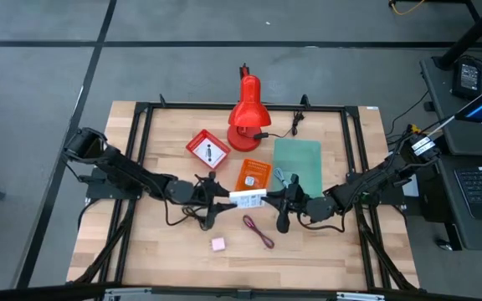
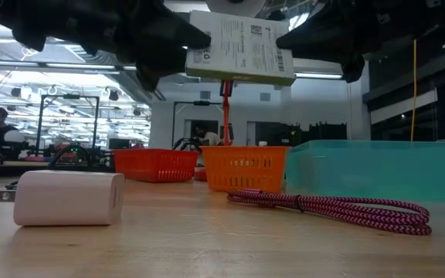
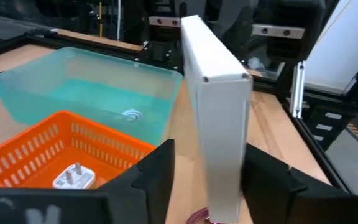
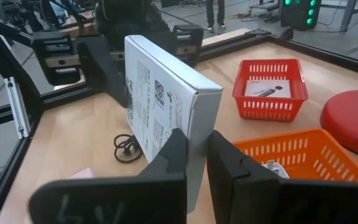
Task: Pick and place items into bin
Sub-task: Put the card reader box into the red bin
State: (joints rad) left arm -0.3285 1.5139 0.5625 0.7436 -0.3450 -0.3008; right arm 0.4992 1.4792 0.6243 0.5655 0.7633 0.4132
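White printed box [image 4: 166, 106]: aloft over the middle of the table [image 1: 174, 259], on edge, touching no surface. Pinched along one end by the right gripper [image 4: 193, 143], fingers closed tight on the cardboard. Straddled at the other end by the left gripper [image 3: 209, 149], fingers spread to either side, one near the face, the other with a clear gap; open, then, and not bearing any weight.

Reads as a hand-over in mid-air, or a two-handed steadying; impossible to say which way.

To do it well: keep the right pinch firm until the left fingers press flat on both broad faces. Centre the left fingers on the box first, so the closing does not twist or tilt it. Release one side only once the other plainly carries the load; never both loose at once, with nothing beneath but bare wood. Move slowly, since a thin card box can slip or buckle.

Then carry low and level to a container: teal bin [image 1: 298, 163] just beyond, orange basket [image 1: 254, 174] beside it, red basket [image 1: 208, 149] farther off. Stay clear of the maroon cord [image 1: 258, 232] and pink cube [image 1: 217, 244] lying below on the near side.
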